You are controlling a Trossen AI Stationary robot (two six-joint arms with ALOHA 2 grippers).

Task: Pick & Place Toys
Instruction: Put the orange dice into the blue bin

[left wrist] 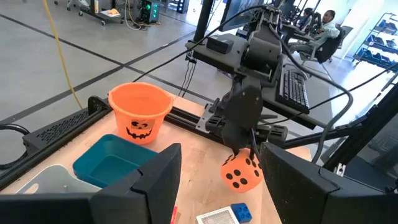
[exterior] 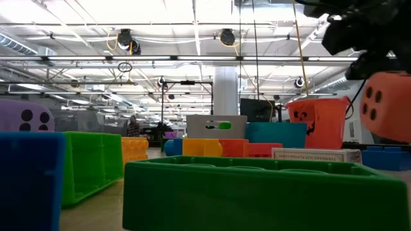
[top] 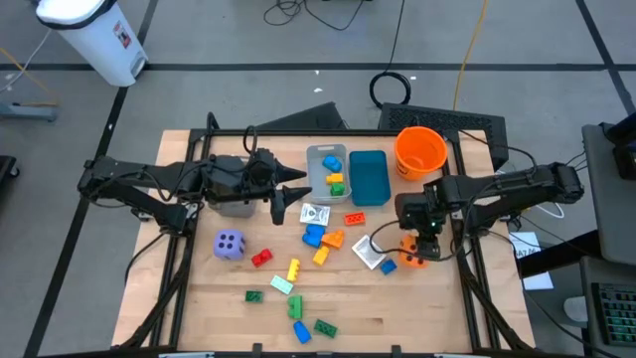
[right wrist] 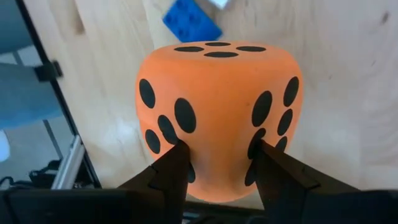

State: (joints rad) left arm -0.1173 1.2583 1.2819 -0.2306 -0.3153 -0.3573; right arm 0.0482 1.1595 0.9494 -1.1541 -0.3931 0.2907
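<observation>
Right gripper (right wrist: pixel 217 165) holds the orange die (right wrist: pixel 217 112) clear of the bench (top: pixel 417 308): its two dark fingers (right wrist: pixel 171 171) pinch the die's lower sides. In the high view this gripper (top: pixel 415 249) sits at the right of the frame, below the orange bucket (top: pixel 419 151), with the die (top: pixel 413 253) largely hidden beneath it. In the left wrist view the die (left wrist: pixel 240 173) hangs under the right arm, above a blue brick (left wrist: pixel 240 212) and a white packet (left wrist: pixel 217 217) at the bottom edge.

Left gripper (top: pixel 286 186) is at centre frame in the high view, just left of the grey bin (top: pixel 320 159); its fingers (left wrist: pixel 146 183) are spread apart and hold nothing.

The grey bin contains blue, yellow and green bricks (top: pixel 334 177). The teal bin (top: pixel 368 177) stands touching it on the right. A red brick (top: pixel 355 218) lies just below the teal bin.

The purple die (top: pixel 229 245) rests on the bench at left centre, with a small red brick (top: pixel 261 259) beside it. Blue, orange and yellow bricks (top: pixel 320 241) cluster at centre, near a second white packet (top: pixel 314 214). Further green, yellow and blue bricks (top: pixel 296 306) are scattered toward the lower centre.
</observation>
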